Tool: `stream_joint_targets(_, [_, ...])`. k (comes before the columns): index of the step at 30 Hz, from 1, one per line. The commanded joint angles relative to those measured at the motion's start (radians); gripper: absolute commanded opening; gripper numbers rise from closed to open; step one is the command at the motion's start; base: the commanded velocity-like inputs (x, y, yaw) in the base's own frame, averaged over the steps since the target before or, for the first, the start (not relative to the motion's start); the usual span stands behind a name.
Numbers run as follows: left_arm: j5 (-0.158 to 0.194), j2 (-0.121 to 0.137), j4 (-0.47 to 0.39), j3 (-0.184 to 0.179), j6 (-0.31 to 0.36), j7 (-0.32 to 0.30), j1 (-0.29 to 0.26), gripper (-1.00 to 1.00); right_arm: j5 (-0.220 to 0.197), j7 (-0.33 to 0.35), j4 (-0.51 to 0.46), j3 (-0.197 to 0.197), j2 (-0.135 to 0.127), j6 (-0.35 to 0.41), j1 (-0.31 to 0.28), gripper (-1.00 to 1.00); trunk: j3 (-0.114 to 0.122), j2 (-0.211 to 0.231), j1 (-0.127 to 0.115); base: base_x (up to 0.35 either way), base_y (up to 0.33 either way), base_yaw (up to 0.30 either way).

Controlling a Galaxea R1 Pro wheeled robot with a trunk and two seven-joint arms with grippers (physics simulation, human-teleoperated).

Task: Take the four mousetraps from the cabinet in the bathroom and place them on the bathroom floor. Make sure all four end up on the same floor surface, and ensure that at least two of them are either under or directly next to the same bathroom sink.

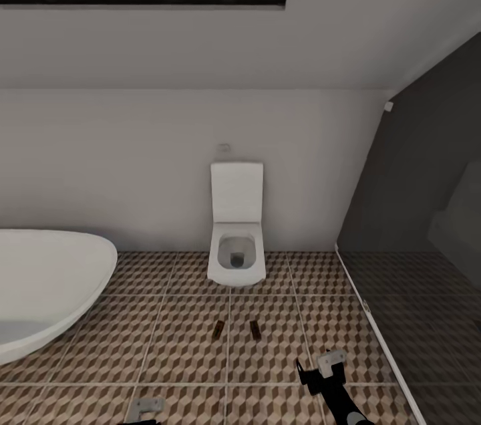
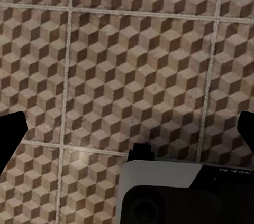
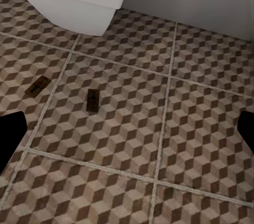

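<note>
**Operator:** While I look down through the head camera, two mousetraps lie on the bathroom floor (image 1: 174,345) in front of the toilet (image 1: 236,238). One mousetrap (image 1: 218,329) sits left of the other mousetrap (image 1: 254,328), near each other but not touching, each on the cube-patterned tile.

**Colleague:** What are your claws doing?

**Operator:** My right gripper (image 1: 321,371) hangs low over the tiles, right of the traps and well apart from them. From the right wrist camera its dark fingers (image 3: 10,134) stand far apart at the picture's edges with bare tile between them, so it is released and carrying nothing. That same camera shows both traps: the nearer mousetrap (image 3: 92,100) lies flat and the farther one (image 3: 36,86) lies at a slant, both short of the toilet's white base (image 3: 74,2).

**Colleague:** And the left?

**Operator:** My left gripper (image 1: 145,406) shows at the bottom edge of the head view. In the left wrist camera its fingers (image 2: 10,134) are also spread wide over plain tile (image 2: 132,76), released and empty.

**Colleague:** Anything else around?

**Operator:** A white bathtub (image 1: 47,285) curves in at the left, and a dark glass partition (image 1: 414,224) stands at the right.
</note>
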Motion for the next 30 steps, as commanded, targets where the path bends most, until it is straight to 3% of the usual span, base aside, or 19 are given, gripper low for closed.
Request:
stream_joint_targets(1, [0.009,0.0,0.0,-0.009,-0.002,0.004,-0.001,1.0,-0.004,-0.005,0.001,0.009,0.0,-0.002,-0.001,1.0,0.0,-0.002,0.001,0.0,0.0,0.0])
stream_joint_targets(30, [0.009,0.0,0.0,-0.009,-0.002,0.004,0.0,1.0,-0.003,-0.006,0.001,0.009,0.006,-0.001,-0.001,1.0,0.047,-0.002,0.001,0.0,0.0,0.0])
